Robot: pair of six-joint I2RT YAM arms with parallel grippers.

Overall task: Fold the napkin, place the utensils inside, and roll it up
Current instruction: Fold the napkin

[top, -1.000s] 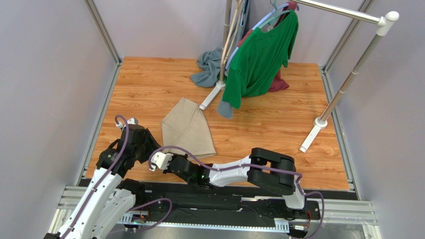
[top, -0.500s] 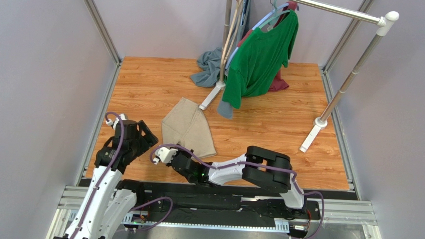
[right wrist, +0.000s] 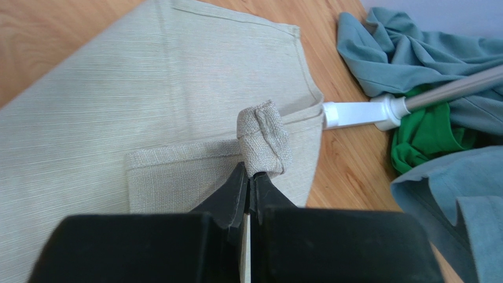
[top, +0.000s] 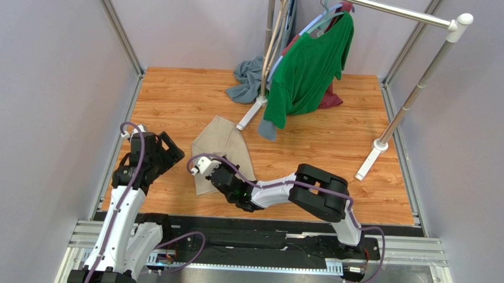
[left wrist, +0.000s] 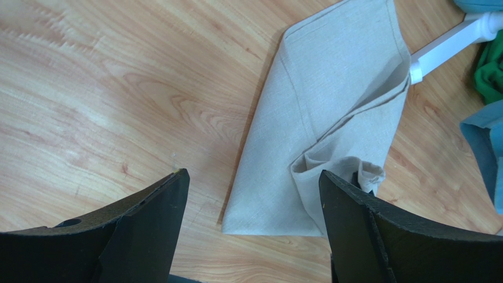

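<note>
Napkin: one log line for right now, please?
right gripper: shut on napkin | left gripper: open, hovering | napkin: partly folded | fork: unseen

The left arm (top: 121,215) and the right arm (top: 273,191) both pair white link shells with black joint housings, carry looping purple cables (top: 132,151), and end in matte black wedge-shaped jaws.

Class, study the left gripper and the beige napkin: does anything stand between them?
Nothing visible does. The left gripper, jaws open, faces the napkin across bare wooden table. The right gripper is shut on a lifted corner of the napkin, near the left gripper.
</note>
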